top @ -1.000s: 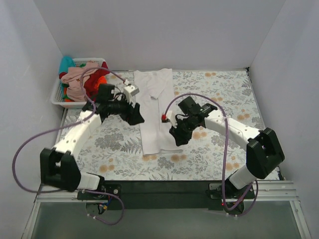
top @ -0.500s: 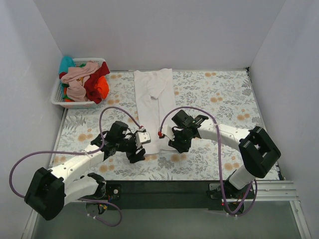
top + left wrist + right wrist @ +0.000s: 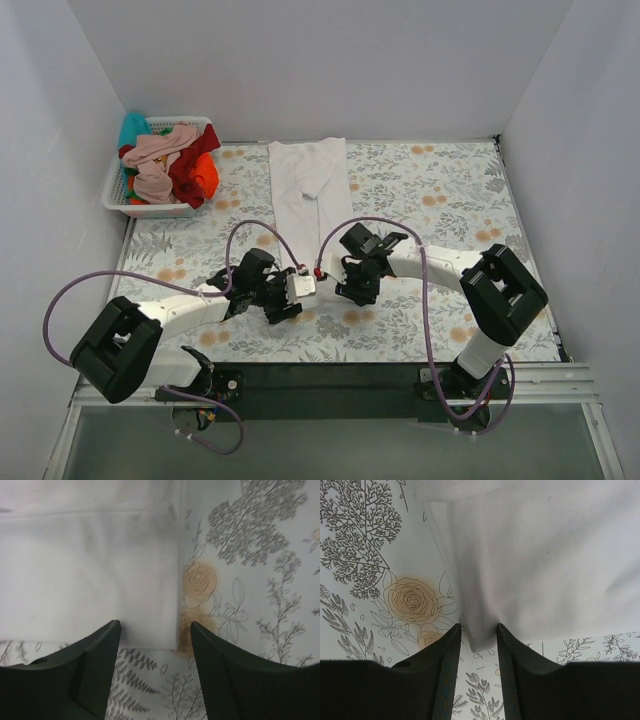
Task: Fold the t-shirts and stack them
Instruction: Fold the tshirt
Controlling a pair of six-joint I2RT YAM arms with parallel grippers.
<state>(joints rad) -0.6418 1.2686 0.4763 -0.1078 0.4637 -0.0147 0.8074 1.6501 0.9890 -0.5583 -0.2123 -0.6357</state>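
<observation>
The large white t-shirt (image 3: 305, 190) lies folded into a long narrow strip down the middle of the floral table. My left gripper (image 3: 297, 293) is at its near hem; in the left wrist view it (image 3: 154, 630) is open, with the flat hem corner (image 3: 90, 580) just ahead of the fingertips. My right gripper (image 3: 341, 290) is at the hem's other corner; in the right wrist view it (image 3: 478, 630) is part open around a bunched corner of the white t-shirt (image 3: 545, 555). Pink (image 3: 160, 155), dark red (image 3: 190, 165), orange (image 3: 207, 175) and teal (image 3: 132, 127) shirts lie heaped in the basket.
The white lattice-sided basket (image 3: 112, 195) stands at the far left corner of the table. Grey walls close in the table on the left, back and right. Purple cables loop from both arms over the tablecloth (image 3: 450, 190).
My left arm has swung from the upper part of the white t-shirt down to its near hem. My right gripper has lowered to the hem's corner.
</observation>
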